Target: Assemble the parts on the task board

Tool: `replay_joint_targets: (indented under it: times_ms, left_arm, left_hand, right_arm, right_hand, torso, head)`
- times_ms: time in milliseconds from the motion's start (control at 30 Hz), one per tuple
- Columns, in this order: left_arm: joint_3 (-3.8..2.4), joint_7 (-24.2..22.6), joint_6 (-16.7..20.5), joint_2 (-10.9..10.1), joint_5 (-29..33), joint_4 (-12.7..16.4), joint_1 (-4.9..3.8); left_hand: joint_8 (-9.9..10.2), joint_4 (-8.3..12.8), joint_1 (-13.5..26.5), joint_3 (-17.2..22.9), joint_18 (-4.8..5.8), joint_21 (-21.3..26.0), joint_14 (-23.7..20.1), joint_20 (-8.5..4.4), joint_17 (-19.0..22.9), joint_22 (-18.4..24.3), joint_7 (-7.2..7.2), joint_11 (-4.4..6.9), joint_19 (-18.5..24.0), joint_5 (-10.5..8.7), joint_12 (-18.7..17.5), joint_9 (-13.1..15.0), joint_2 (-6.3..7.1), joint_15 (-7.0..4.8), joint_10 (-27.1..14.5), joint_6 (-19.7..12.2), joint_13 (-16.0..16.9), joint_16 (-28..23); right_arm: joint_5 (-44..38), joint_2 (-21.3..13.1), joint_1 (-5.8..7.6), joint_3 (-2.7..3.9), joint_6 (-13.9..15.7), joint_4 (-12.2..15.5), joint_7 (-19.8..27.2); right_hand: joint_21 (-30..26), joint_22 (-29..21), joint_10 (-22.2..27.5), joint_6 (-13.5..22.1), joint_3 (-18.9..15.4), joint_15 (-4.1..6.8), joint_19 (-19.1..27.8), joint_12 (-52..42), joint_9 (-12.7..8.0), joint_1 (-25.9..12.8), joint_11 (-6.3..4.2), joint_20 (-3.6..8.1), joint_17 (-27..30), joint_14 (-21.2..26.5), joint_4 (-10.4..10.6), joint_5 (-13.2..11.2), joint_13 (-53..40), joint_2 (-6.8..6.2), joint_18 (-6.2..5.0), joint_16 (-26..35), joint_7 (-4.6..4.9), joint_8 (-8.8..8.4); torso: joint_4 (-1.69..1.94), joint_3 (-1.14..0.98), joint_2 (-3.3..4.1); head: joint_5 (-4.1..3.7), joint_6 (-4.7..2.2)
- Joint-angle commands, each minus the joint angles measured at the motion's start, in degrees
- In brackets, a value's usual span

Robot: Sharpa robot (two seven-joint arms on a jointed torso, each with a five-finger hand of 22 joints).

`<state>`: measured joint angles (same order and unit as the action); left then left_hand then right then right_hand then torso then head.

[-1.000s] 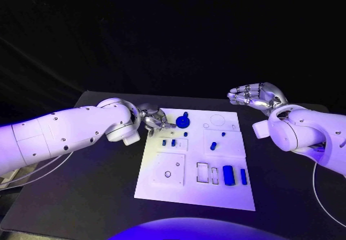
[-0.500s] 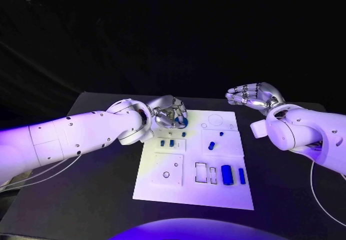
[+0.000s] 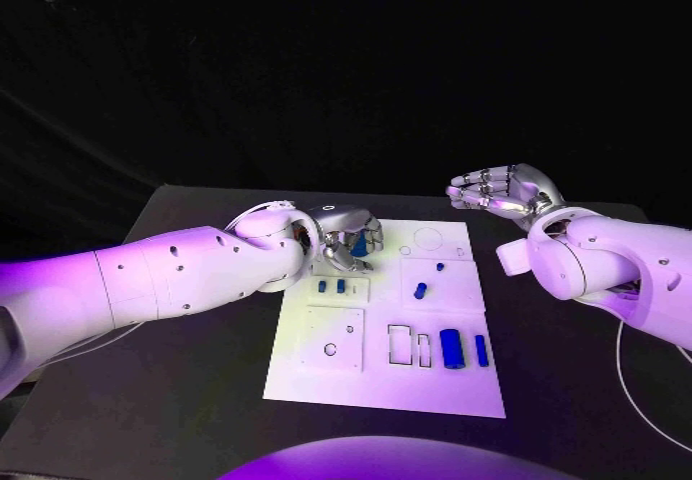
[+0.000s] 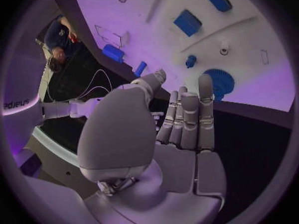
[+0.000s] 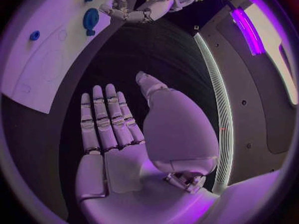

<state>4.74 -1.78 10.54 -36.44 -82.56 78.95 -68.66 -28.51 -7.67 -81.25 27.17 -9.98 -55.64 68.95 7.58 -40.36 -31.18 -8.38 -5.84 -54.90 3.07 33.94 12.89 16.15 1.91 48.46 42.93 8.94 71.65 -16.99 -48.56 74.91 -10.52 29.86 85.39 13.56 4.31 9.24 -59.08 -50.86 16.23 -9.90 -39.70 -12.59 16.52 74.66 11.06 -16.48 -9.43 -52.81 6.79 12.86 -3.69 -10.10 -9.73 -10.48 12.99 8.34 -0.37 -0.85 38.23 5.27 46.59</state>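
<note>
The white task board (image 3: 378, 375) lies in the middle of the black table. My left hand (image 3: 343, 240) hovers over its far left corner, fingers partly curled and holding nothing. Just past its fingertips (image 4: 206, 84) sits a blue gear (image 4: 219, 82), which also shows on the board (image 5: 44, 69) as a blue gear (image 5: 91, 19) near the left hand (image 5: 134, 7). Two long blue blocks (image 3: 454, 348) lie at the near right, and a small blue piece (image 3: 420, 291) lies mid-board. My right hand (image 3: 498, 190) is raised beyond the far right corner, empty, fingers apart (image 5: 106, 119).
Two short blue pegs (image 3: 330, 286) stand in a small plate left of centre, and a square plate with a hole (image 3: 332, 340) lies nearer. Bare black table (image 3: 173, 390) surrounds the board on all sides. My left forearm (image 3: 159, 280) spans the table's left side.
My left hand has swung from the board's left edge to over its far left corner, now covering the blue gear in the head view. The right hand has hardly moved.
</note>
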Motion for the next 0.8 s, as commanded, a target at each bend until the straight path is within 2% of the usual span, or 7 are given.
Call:
replay_joint_targets:
  times_ms: [33,333,467,533,800]
  left_arm:
    - [0.11,1.16,-3.78,0.87,-6.51,-0.85,-0.14]
    - [0.3,1.7,-4.67,2.66,-7.82,-2.73,-0.15]
    - [0.31,1.8,-5.22,3.17,-7.81,-3.55,-0.15]
    - [0.31,1.65,-5.63,3.39,-7.45,-3.87,-0.15]
    - [0.32,1.76,-8.36,4.57,-6.98,-5.66,-0.17]
  left_hand:
    - [0.64,-0.09,0.25,-0.57,-0.6,-0.46,1.17,-0.09,-1.31,-0.14,-0.02,-0.06,-0.69,-0.13,-0.39,-0.27,-0.37,-0.05,0.79,0.66,-0.35,1.1]
    - [1.19,-0.05,-0.78,0.0,-0.59,-1.07,2.3,-0.16,-2.19,-0.43,-0.03,-0.17,-1.32,-0.1,-1.11,-0.65,-1.11,-0.01,1.66,2.27,-1.15,2.39]
    - [1.56,0.05,-1.34,1.01,-0.59,-1.43,2.73,-0.2,-2.53,-0.62,0.02,-0.17,-1.51,-0.1,-1.61,-0.88,-1.4,-0.03,2.16,3.11,-1.64,2.93]
    - [1.97,0.31,-1.99,2.73,-0.62,-1.9,3.0,-0.33,-2.5,-0.9,-0.05,-0.01,-1.64,-0.12,-2.04,-1.15,-1.69,-0.18,3.21,4.12,-2.14,3.34]
    - [2.69,0.79,-1.47,6.01,-0.62,-2.98,4.09,-0.63,-3.27,-1.56,0.16,0.38,-1.68,-0.11,-3.56,-1.59,-1.1,-0.54,5.65,6.72,-3.4,4.45]
  right_arm:
    - [-0.24,-0.02,-0.01,0.0,-0.01,0.15,0.64]
    - [-0.24,0.03,0.0,0.0,0.17,0.2,0.7]
    - [-0.24,0.08,0.0,0.0,0.14,0.2,0.69]
    - [-0.25,0.1,0.0,0.0,0.1,0.22,0.67]
    - [-0.35,0.23,0.01,0.01,-0.02,0.36,0.63]
  right_hand:
    - [0.23,-0.04,-0.11,-0.58,0.14,0.26,-0.48,-0.35,-0.05,0.48,-0.43,-0.12,0.1,0.01,-0.18,0.39,0.0,0.03,-0.59,-0.41,0.99,0.35]
    - [0.24,-0.04,-0.14,-0.6,0.17,0.28,-0.5,-0.36,-0.05,0.52,-0.45,-0.11,0.1,-0.03,-0.2,0.39,0.0,0.05,-0.6,-0.45,0.98,0.35]
    - [0.24,-0.04,-0.14,-0.6,0.17,0.28,-0.5,-0.36,-0.05,0.52,-0.45,-0.11,0.1,-0.03,-0.2,0.39,0.0,0.05,-0.6,-0.45,0.98,0.35]
    - [0.29,-0.07,-0.24,-0.68,0.42,0.33,-0.59,-0.4,-0.06,0.7,-0.51,-0.1,0.14,-0.13,-0.23,0.4,0.0,0.28,-0.63,-0.6,0.91,0.38]
    - [0.29,-0.07,-0.24,-0.68,0.42,0.33,-0.59,-0.4,-0.06,0.7,-0.51,-0.1,0.14,-0.13,-0.23,0.4,0.0,0.28,-0.63,-0.6,0.91,0.38]
  torso:
    - [0.02,0.03,-0.01]
    - [0.0,0.07,0.05]
    - [0.02,0.06,-0.02]
    - [0.07,0.03,-0.08]
    - [0.11,0.01,-0.11]
  head:
    - [-0.06,0.16]
    - [-0.24,0.0]
    - [-0.19,0.12]
    - [-0.28,0.18]
    - [-0.24,0.34]
